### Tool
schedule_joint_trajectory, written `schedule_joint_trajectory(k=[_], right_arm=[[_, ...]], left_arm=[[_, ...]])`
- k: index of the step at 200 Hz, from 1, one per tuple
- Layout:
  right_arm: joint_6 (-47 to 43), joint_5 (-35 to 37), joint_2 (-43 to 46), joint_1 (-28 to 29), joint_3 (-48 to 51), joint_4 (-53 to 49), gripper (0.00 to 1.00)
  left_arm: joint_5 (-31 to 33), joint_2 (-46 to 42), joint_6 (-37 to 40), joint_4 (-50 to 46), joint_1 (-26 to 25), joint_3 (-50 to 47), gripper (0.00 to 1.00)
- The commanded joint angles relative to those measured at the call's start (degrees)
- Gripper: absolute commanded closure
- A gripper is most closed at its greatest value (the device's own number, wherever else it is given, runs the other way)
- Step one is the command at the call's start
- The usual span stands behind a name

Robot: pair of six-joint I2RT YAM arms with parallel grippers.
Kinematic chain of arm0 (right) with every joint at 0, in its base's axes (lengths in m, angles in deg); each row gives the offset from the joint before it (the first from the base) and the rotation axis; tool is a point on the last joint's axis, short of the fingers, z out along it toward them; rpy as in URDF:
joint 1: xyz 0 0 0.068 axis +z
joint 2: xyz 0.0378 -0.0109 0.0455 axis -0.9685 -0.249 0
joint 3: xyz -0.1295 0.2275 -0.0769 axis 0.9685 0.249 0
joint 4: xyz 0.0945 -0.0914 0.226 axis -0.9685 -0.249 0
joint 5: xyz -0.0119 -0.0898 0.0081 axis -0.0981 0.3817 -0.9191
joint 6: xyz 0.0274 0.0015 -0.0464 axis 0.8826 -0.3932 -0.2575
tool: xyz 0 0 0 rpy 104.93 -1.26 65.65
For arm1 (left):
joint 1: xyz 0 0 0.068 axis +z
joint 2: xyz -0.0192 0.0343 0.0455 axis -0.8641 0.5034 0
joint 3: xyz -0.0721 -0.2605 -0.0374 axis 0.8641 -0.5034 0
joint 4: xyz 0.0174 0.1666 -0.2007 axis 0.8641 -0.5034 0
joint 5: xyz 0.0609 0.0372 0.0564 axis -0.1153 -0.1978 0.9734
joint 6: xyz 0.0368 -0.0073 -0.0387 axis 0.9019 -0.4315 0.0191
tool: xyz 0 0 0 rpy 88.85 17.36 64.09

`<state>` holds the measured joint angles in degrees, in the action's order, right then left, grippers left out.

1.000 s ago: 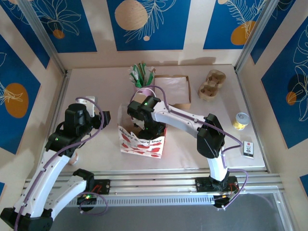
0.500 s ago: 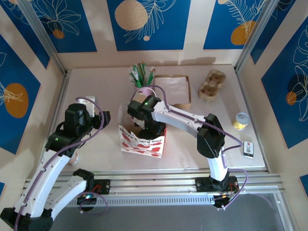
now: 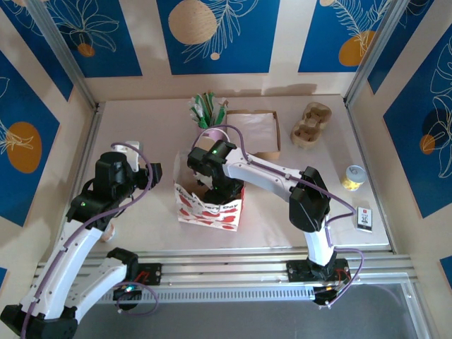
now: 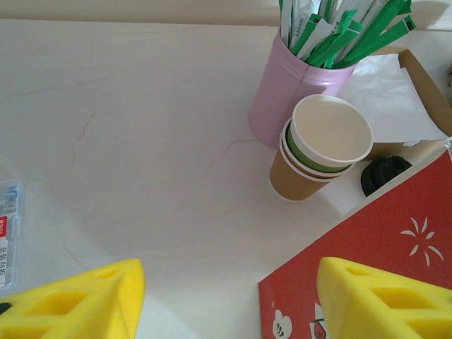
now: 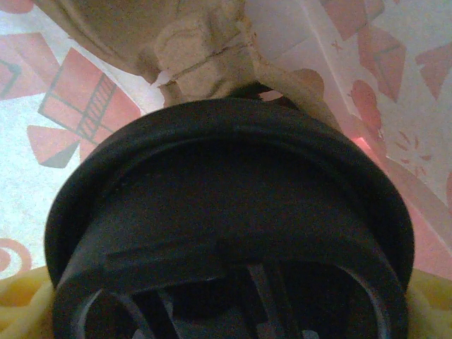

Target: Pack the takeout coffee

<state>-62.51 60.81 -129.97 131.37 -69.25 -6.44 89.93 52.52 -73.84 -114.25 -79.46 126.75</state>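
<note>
The top camera looked down from behind me. My left wrist camera also saw the red bag point(image 3: 212, 210). My right wrist camera sat right by the takeout coffee point(image 5: 226, 212).

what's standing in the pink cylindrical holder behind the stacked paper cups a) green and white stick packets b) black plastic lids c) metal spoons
a: green and white stick packets poke out of the pink cylindrical holder beside the stacked paper cups

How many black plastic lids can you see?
2. One loose round black plastic lid lies on the table beside the stacked paper cups; the takeout coffee's black lid sits inside the red-patterned paper bag. More may be hidden.
</note>
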Motion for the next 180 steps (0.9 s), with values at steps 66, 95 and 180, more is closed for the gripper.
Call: schedule_joint_trajectory(k=[66, 95, 180], right_arm=[[1.3, 3.7, 0.4, 0.8, -3.5, -3.5, 0.41], [1.5, 4.1, 0.3, 1.2, -5.0, -4.5, 0.41], [1.5, 4.7, 0.2, 2.4, -9.3, -7.1, 0.41]], left_arm=[[-0.7, -0.2, 1.5, -0.5, -0.5, 0.5, 0.35], [-0.7, -0.2, 1.5, -0.5, -0.5, 0.5, 0.35], [-0.7, -0.4, 1.5, -0.5, -0.6, 0.5, 0.35]])
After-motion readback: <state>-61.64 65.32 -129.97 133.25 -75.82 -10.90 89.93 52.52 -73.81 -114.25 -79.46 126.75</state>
